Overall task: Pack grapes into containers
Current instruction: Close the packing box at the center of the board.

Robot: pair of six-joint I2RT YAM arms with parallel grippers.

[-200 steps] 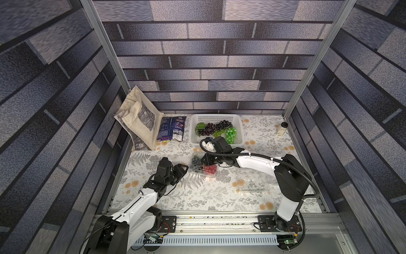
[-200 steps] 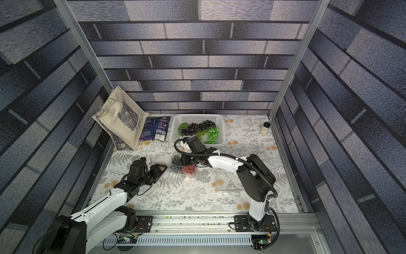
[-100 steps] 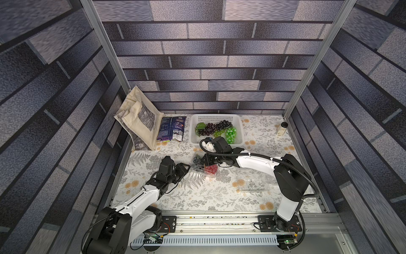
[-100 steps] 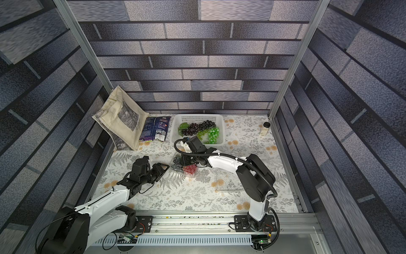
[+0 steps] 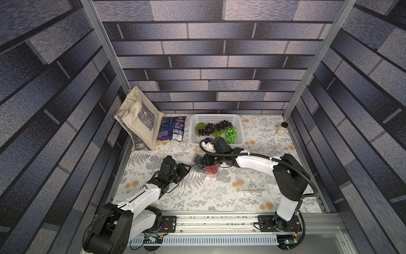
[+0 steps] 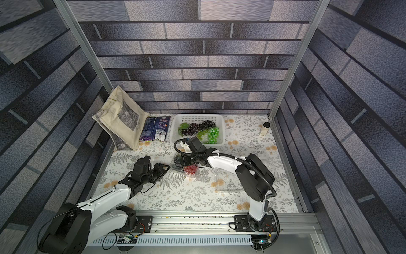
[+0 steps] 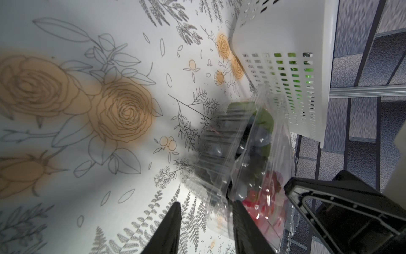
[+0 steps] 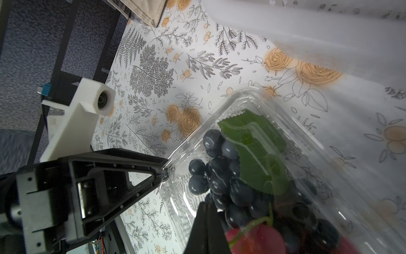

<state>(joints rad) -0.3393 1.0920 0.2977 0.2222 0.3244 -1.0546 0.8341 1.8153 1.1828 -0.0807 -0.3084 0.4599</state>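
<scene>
Left wrist | container (image 7: 248, 158) corner between left hand (image 7: 206, 204) fingers

Your two top views sit high over the near rail (image 5: 219, 222), looking steeply down at the whole tabletop (image 5: 197, 193), framing almost identical. Left wrist cam skims low across it, close on the clear punnet (image 7: 241, 158) and white basket (image 7: 285, 33). Right wrist cam looks down into that same punnet, left claw (image 8: 164, 171) in shot.
</scene>
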